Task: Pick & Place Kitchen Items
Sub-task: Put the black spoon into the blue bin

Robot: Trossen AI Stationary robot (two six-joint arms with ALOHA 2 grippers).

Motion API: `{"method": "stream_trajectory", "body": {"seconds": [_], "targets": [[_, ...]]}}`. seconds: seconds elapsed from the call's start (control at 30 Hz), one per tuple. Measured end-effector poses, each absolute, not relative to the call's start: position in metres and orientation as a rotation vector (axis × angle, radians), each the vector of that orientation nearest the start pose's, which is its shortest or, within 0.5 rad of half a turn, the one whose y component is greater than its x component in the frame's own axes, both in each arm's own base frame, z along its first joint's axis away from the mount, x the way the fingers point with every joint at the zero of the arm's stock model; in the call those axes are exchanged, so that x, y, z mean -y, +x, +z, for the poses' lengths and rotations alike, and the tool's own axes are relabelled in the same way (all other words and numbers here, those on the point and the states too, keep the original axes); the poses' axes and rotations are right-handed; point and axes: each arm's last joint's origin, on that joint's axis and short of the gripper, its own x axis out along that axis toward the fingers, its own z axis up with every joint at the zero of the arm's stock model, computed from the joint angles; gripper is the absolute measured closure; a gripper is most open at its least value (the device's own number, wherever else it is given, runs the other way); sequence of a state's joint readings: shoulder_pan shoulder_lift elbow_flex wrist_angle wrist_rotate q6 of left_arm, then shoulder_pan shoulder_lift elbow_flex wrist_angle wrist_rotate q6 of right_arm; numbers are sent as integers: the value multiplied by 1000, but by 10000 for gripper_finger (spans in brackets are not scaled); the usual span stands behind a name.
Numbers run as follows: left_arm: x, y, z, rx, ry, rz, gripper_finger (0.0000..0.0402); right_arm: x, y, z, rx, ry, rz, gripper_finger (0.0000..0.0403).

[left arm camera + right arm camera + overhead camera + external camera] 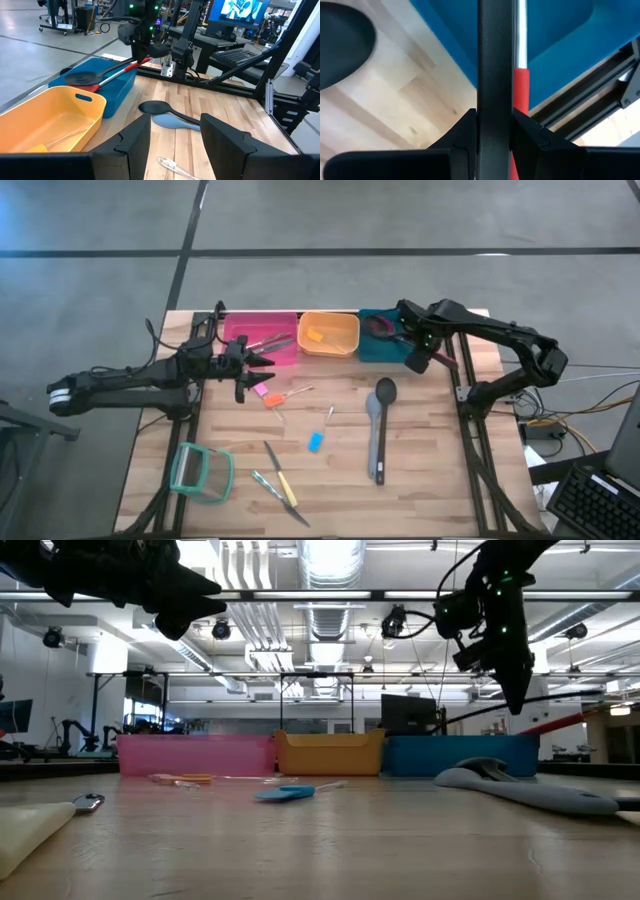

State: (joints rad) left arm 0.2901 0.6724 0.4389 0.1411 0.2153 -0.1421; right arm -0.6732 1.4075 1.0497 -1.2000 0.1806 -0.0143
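We see the right gripper (495,131) clenched on a black utensil handle (495,60) over the teal bin (380,345), at the table's far edge. Left gripper (175,142) hangs released nr the pink bin (262,340).

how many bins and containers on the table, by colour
pink bin: 1
orange bin: 1
blue bin: 1
clear teal-rimmed container: 1
total: 4
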Motion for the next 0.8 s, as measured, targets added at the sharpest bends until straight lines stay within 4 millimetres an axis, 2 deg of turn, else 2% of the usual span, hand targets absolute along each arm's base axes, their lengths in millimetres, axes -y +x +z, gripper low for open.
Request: {"method": "stream_trajectory", "body": {"seconds": [0.4, 0.8], "targets": [[-40, 156, 261, -83, -165, 81, 225, 161, 159, 220, -1547, 437, -702, 328], [-40, 156, 261, -83, -165, 81, 225, 161, 159, 212, -1531, 446, -675, 328]]}}
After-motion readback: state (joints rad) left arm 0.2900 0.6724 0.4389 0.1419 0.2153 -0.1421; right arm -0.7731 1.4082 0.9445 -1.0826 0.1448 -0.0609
